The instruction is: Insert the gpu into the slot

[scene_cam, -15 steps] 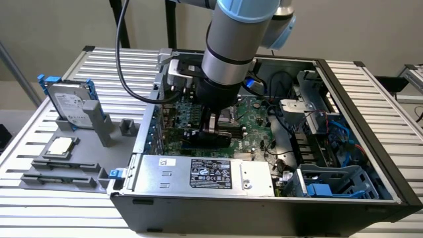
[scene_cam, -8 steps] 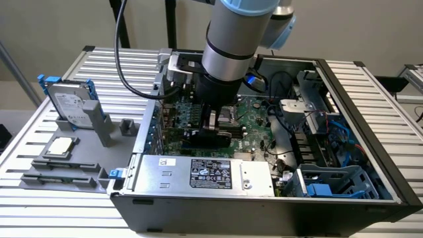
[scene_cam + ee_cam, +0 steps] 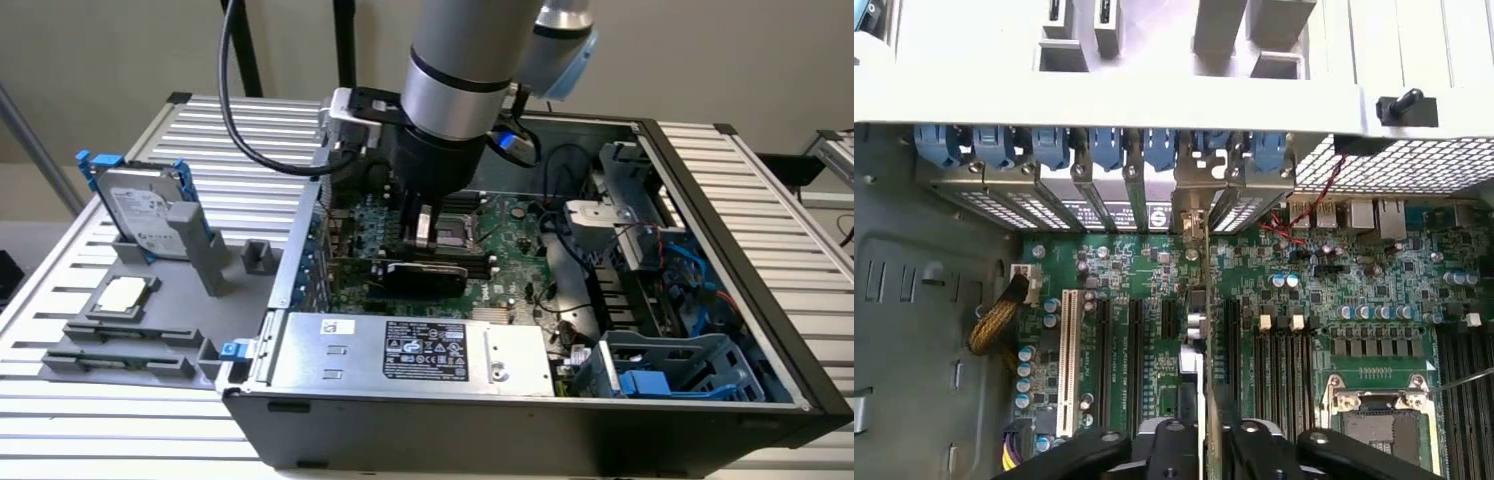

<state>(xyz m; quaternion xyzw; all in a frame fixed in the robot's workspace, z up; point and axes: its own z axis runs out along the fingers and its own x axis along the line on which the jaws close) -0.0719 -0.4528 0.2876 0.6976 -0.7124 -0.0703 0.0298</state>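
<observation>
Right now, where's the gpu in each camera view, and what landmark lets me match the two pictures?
Exterior view: the gpu stands on edge on the motherboard, directly under the hand, mid-case.
Wrist view: the gpu is seen edge-on, running from the hand toward the rear brackets.
Shared landmark: the silver processor socket, beside the card in both.
</observation>
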